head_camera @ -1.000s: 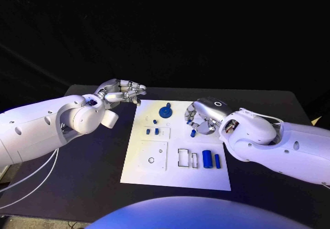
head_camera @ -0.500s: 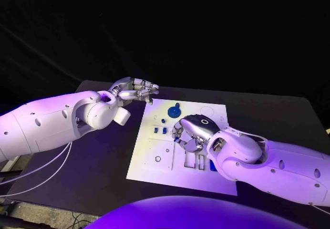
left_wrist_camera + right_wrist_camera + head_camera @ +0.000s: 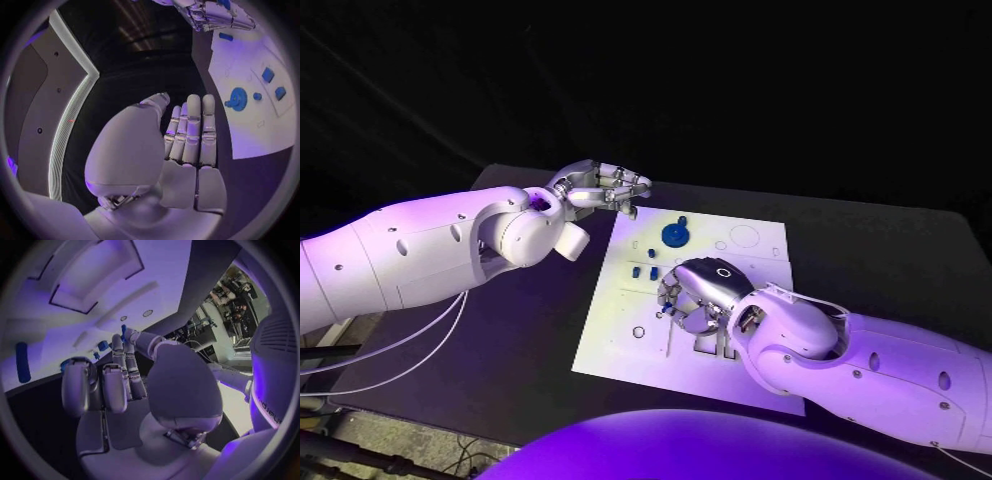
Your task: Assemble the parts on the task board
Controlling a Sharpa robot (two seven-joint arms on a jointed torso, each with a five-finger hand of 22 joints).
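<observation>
Task board (image 3: 754, 262) sat in the middle of the black table (image 3: 877, 250), a white plate with its blue parts scattered over it, so that was where all the action was. The right hand (image 3: 701, 293) was down low over the centre of the board, fingers curled in toward the surface. From where I stood I couldn't tell whether it was pinching a part or just hovering, but its wrist view showed a small blue part pinched between the thumb and fingertips. The left hand (image 3: 603, 186) hung off the board's far left corner, fingers bent and part open with the thumb opposed beneath them, holding nothing.

What worried me: the round blue part (image 3: 675, 235) with its little knob and the small blue blocks (image 3: 645, 271) were sitting just beside the right hand. With the hand that low and its fingers covering the spot it was working on, a sloppy sideways move looked like it could knock those loose pieces out of place. With a part in there, I figured a shallow pinch could let it tip on the way to its slot. The board also didn't look clamped, as far as I could see, so a hard push might slide it.
</observation>
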